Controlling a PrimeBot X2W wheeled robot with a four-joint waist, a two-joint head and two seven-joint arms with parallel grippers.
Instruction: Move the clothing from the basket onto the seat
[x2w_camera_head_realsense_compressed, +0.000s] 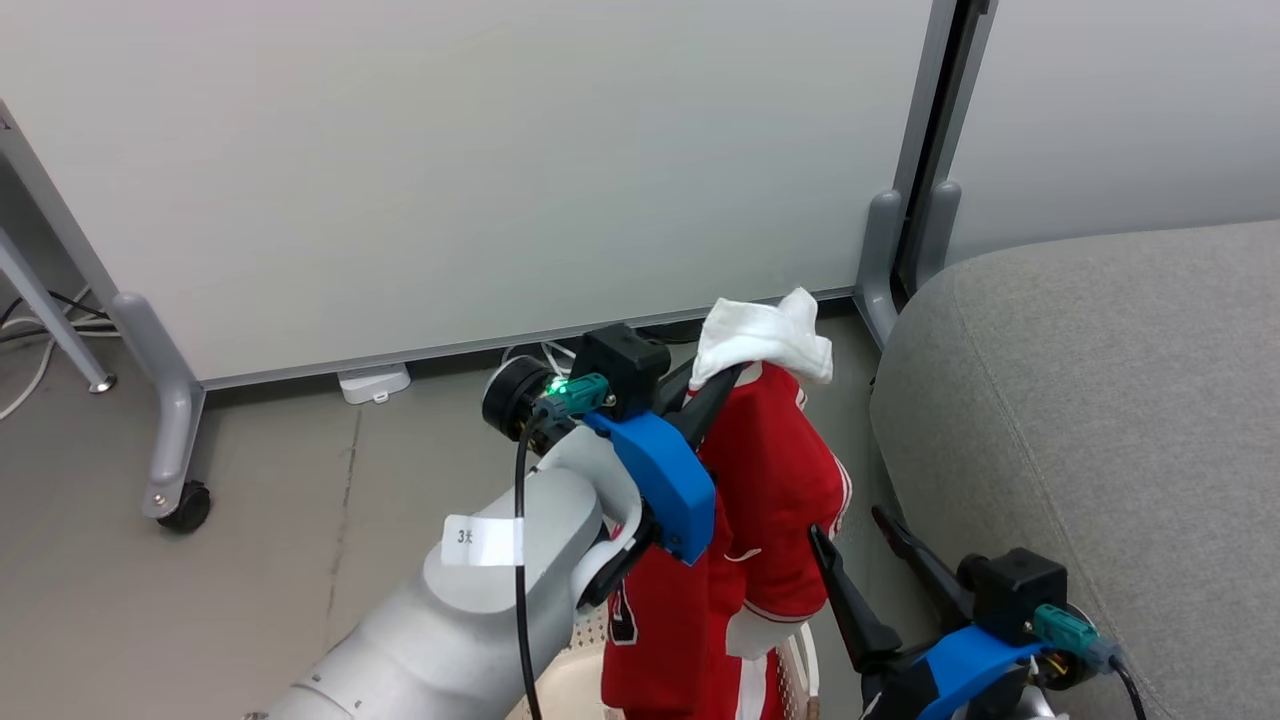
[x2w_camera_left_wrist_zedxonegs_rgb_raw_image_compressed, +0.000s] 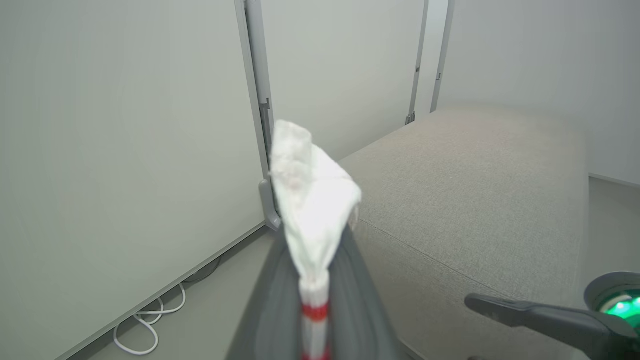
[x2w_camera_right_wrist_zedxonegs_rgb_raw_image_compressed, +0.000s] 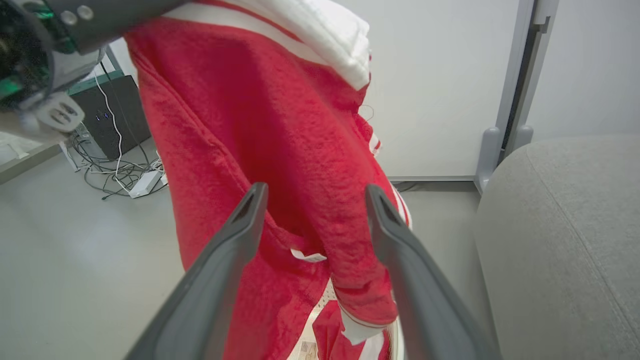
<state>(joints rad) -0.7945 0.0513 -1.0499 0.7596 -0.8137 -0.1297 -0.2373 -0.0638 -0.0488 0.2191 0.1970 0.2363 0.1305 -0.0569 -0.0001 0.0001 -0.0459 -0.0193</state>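
- Pale partition panels (x2w_camera_head_realsense_compressed: 480, 170) on grey posts stand across the back, with a grey floor (x2w_camera_head_realsense_compressed: 300, 560) below them.
- The grey sofa (x2w_camera_head_realsense_compressed: 1100, 420) fills the robot's right side; its rounded edge and a stitched seam show, and no clothing lies on the part in view.
- A red garment (x2w_camera_head_realsense_compressed: 780, 480) hangs in the air just beside the sofa's edge, lifted by its white band (x2w_camera_head_realsense_compressed: 765, 335), and drapes down towards the basket.
- The laundry basket (x2w_camera_head_realsense_compressed: 805, 660) sits on the floor under the garment. The right wrist view shows its perforated cream floor (x2w_camera_right_wrist_zedxonegs_rgb_raw_image_compressed: 320, 305) and more red cloth with white stripes (x2w_camera_right_wrist_zedxonegs_rgb_raw_image_compressed: 332, 327) low down; whether that is a second garment is unclear.
- The left hand (x2w_camera_head_realsense_compressed: 712, 388) is raised, its fingers pinched tight on the white band.
- The right hand (x2w_camera_head_realsense_compressed: 848, 522) is lower, beside the hanging cloth, with its fingers spread wide and nothing between them; contact with the cloth cannot be told.
- White cables (x2w_camera_left_wrist_zedxonegs_rgb_raw_image_compressed: 150, 325) lie at the foot of the panels.
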